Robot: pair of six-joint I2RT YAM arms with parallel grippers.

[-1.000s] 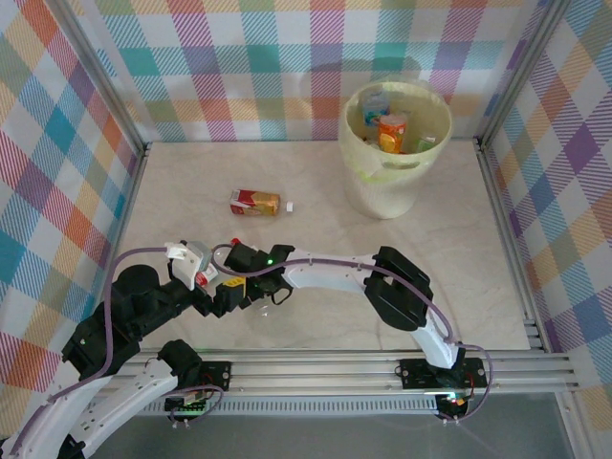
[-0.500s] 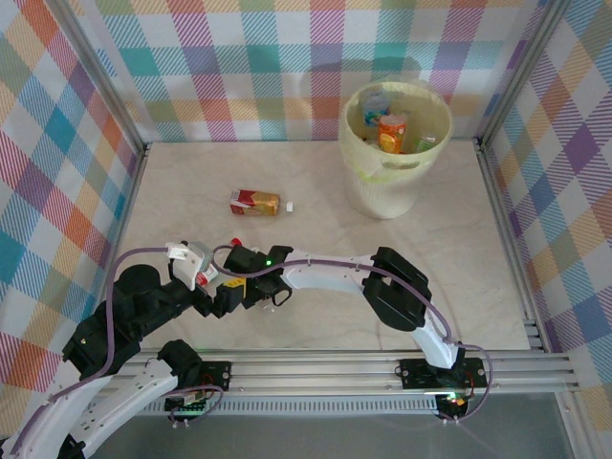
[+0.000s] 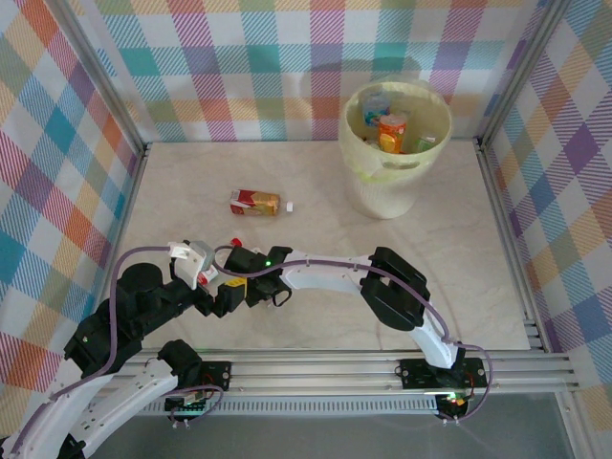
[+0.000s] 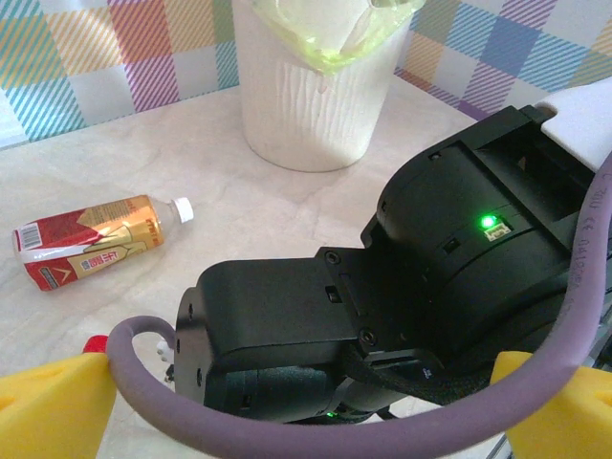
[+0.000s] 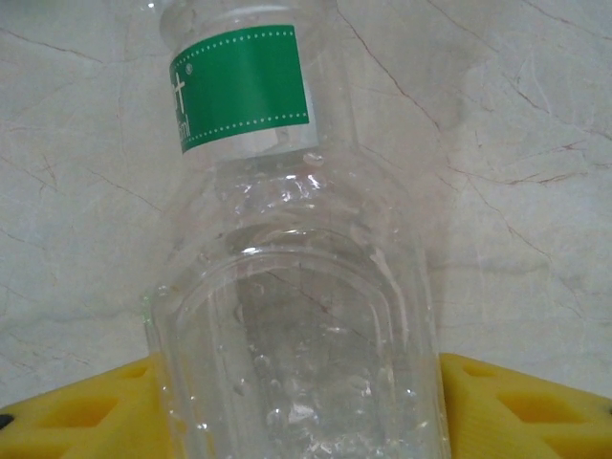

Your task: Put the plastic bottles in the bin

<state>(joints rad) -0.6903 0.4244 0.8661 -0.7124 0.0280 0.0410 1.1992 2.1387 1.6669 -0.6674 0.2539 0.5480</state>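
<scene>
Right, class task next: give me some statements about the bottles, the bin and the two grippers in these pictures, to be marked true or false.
1. The red-and-orange-labelled bottle lies on its side on the table. True.
2. The pale-yellow bin is empty. False: several bottles sit inside it.
3. The clear green-labelled bottle sits between the right gripper's yellow fingers. True.
4. The left gripper grips a bottle. False: its fingers are wide apart, with no bottle between them.
5. The bin has tipped over. False: it stands upright.
</scene>
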